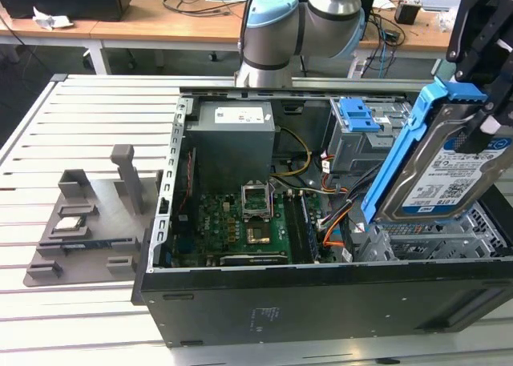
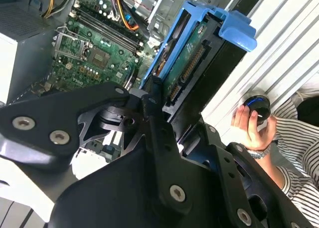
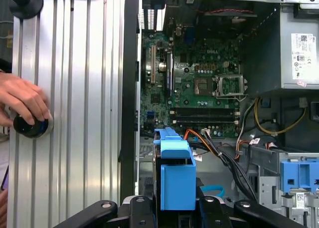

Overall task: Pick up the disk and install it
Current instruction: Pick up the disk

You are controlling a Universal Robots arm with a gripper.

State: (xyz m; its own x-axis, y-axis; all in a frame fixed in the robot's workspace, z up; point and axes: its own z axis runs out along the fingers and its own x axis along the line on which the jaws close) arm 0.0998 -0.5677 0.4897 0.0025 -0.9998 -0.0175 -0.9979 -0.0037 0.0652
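The disk (image 1: 446,174) hangs in the air at about 3 o'clock in the exterior view. It is tilted steeply, label side facing the camera, with its blue rails (image 1: 401,154) running along both long edges. The claw (image 1: 478,94) is closed on its upper end; in the second wrist view the black fingers (image 2: 152,106) clamp the drive's edges, with the connector side showing.

Directly beneath, toward 6 o'clock, sits the perforated metal drive cage (image 1: 437,242) of the open computer case (image 1: 264,302), and the disk does not touch it. A second bay with a blue latch (image 1: 358,114) stands at 10 o'clock from the disk. A bundle of orange and black cables (image 1: 335,222) runs between the cage and the motherboard (image 1: 244,222), which lies toward 9 o'clock.

Out on the slatted tabletop (image 1: 88,110), a grey fixture tray (image 1: 84,218) rests right beside the case. In the first wrist view a person's hand (image 3: 22,101) rests on a black knob (image 3: 31,125).

The step in hand looks like carrying the disk to its bay. I judge it goes best with a firm grip, the tilt taken out so both rails meet the cage squarely, and the low corner kept off the cables.
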